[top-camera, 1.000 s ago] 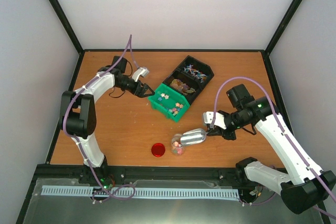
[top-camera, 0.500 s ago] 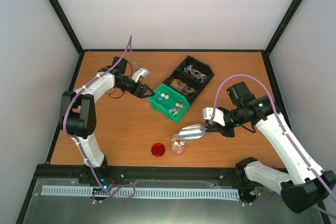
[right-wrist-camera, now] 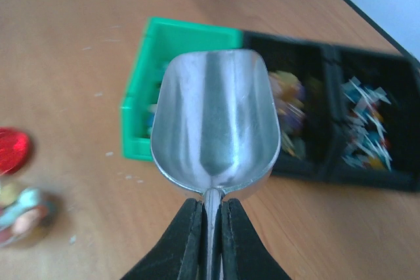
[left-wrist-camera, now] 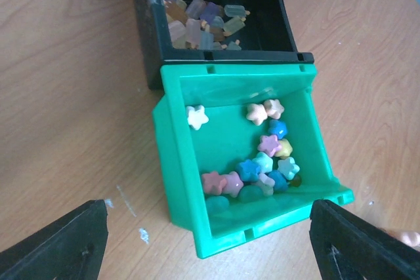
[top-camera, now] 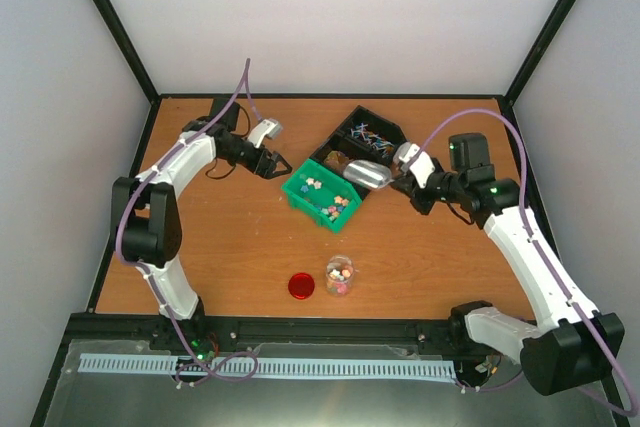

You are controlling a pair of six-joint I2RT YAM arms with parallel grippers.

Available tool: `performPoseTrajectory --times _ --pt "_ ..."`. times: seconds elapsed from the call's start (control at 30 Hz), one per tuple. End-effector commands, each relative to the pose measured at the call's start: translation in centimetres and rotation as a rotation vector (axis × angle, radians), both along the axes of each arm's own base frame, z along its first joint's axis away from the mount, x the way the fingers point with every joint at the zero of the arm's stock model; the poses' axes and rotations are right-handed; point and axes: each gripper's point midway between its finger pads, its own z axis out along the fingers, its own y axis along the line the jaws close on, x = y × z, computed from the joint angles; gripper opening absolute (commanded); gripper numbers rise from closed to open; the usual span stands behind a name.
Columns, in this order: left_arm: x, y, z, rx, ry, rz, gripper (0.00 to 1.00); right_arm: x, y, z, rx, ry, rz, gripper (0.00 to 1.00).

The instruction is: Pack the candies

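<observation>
While left gripper stands wide, right gripper pinches scoop.

A green plastic bin with a low front sits on the brown wooden surface. Its back wall touches a black plastic bin of two compartments, which lies beyond it toward the far right. A shiny metal scoop hangs over the nearer black compartment, hollow side up, showing bare metal inside. Near the front edge a round red lid lies flat. A small clear jar stands upright just beside it on the right. Both are well apart from the bins.
</observation>
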Motion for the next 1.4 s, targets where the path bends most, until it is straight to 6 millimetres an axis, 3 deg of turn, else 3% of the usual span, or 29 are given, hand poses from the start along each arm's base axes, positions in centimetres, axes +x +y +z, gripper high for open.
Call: performPoseTrajectory --times 0.0,0.07,0.17,0.47,0.9,1.37 --pt "1.4 1.5 2.9 0.050 -0.088 0.061 0.86 6.0 -5.1 -0.3 0.124 -0.020 -0.360 0.03" --pt "1.9 2.1 3.0 0.053 -0.087 0.083 0.86 7.5 -7.9 -1.8 0.169 0.030 -0.494 0.03" --pt "2.4 2.9 3.0 0.059 -0.083 0.113 0.86 9.0 -10.5 -4.3 0.216 0.097 -0.609 0.03" --pt "2.2 5.4 0.8 0.151 -0.003 0.146 0.86 12.7 -14.4 -9.8 0.184 0.133 -0.705 0.03" --pt "1.7 6.8 -0.7 0.220 0.020 0.144 0.86 14.1 -16.5 -15.8 0.060 0.270 -0.691 0.03" --pt "3.2 6.3 -0.9 0.198 0.033 0.137 0.86 12.9 -17.1 -19.0 -0.021 0.381 -0.650 0.14"
